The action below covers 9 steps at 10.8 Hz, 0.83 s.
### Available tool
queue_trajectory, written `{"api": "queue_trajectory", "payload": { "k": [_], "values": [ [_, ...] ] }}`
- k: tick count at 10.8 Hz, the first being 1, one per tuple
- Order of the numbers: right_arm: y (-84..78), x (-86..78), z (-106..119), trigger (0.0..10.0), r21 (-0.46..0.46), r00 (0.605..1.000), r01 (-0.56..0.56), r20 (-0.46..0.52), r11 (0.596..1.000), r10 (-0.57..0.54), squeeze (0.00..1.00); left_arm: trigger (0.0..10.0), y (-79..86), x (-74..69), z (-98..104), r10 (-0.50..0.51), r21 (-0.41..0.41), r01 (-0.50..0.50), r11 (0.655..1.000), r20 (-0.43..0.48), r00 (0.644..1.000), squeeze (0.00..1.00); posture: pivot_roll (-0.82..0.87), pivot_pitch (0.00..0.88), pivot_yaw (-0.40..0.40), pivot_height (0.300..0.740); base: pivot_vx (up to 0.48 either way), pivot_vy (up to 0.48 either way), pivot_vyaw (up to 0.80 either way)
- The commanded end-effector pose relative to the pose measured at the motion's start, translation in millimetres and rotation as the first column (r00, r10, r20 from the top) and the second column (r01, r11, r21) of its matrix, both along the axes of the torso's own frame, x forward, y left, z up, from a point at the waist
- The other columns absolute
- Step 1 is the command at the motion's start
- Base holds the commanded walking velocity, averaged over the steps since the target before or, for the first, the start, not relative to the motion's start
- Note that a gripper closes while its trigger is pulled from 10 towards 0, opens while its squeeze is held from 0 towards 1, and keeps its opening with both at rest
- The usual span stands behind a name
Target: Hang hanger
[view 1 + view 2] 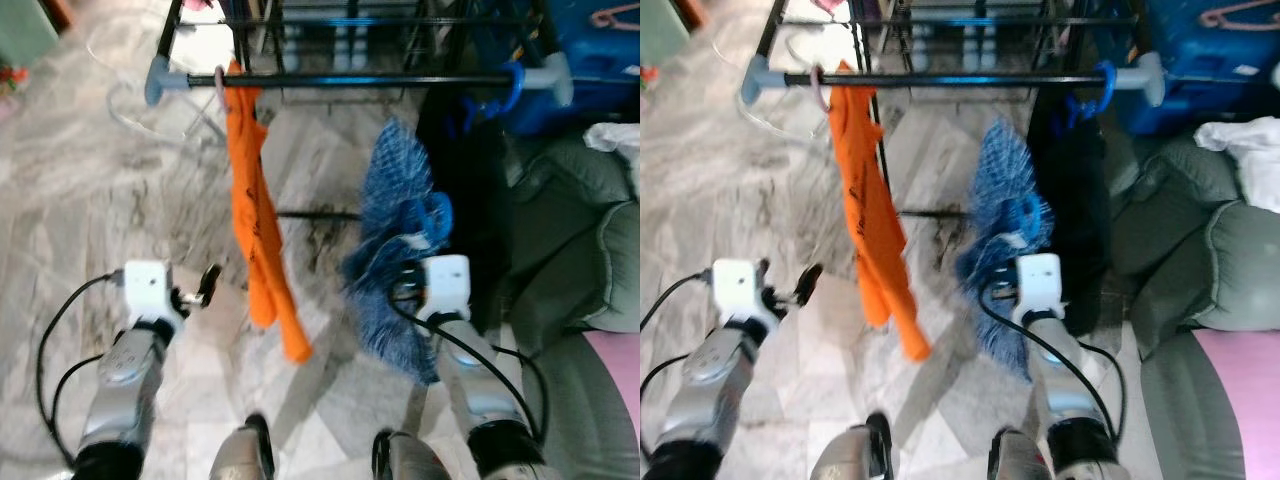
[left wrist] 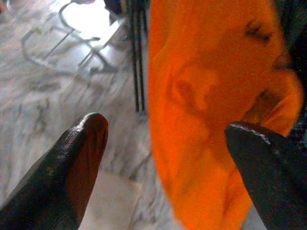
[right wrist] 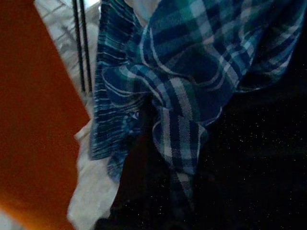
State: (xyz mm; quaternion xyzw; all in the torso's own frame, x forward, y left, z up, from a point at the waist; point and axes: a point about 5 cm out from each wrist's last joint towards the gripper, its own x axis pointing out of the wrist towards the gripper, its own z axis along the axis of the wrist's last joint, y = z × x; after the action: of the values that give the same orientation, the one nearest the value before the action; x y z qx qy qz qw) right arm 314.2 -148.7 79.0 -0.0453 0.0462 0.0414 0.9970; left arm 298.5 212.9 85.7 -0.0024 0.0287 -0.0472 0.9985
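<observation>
The task looked unfinished. The blue checked cloth (image 1: 400,250) sat bunched at the right gripper (image 1: 405,285), below the black horizontal rail (image 1: 380,79), at about three o'clock from the hanging orange garment (image 1: 258,230); whether those jaws gripped it I could not tell. The left gripper (image 1: 205,285) stood open and empty beside the orange garment.

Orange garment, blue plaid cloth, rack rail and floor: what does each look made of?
Orange garment: soft, matte knit or jersey, judging by its limp folds. Blue plaid cloth: woven fabric, with crossing stripes and a frayed-looking edge. Rack rail: probably dark painted metal, thin and straight, with pale, likely plastic, end caps. Floor: polished grey-veined marble or marble-look tile.
</observation>
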Motion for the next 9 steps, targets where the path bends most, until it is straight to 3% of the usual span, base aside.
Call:
{"api": "queue_trajectory", "payload": {
  "k": [1, 4, 9],
  "values": [
    [-1.8, -3.9, 5.9, 10.0, -0.012, 1.0, 0.013, 0.019, 1.0, -0.013, 0.0, 10.0, 4.5, -2.9, -6.4, 0.008, -0.005, -0.008, 1.0, -0.018, 1.0, 0.0, -0.23, 0.154, 0.061, 0.74, 0.0, 0.0, 0.0],
    [-6.4, -6.0, 14.0, 10.0, -0.024, 0.999, 0.031, 0.022, 0.999, -0.03, 0.0, 10.0, -2.1, 6.0, -4.9, -0.024, -0.022, 0.024, 0.999, 0.006, 1.0, 0.0, -0.24, 0.14, 0.059, 0.74, 0.35, 0.301, 0.0],
    [-3.1, -9.4, 9.8, 10.0, -0.006, 0.999, 0.032, -0.03, 0.999, -0.033, 0.0, 10.0, -5.8, 7.9, -8.6, -0.034, -0.026, 0.034, 0.999, 0.015, 0.999, 0.0, -0.24, 0.137, 0.052, 0.74, 0.325, 0.354, 0.0]
  ]
}}
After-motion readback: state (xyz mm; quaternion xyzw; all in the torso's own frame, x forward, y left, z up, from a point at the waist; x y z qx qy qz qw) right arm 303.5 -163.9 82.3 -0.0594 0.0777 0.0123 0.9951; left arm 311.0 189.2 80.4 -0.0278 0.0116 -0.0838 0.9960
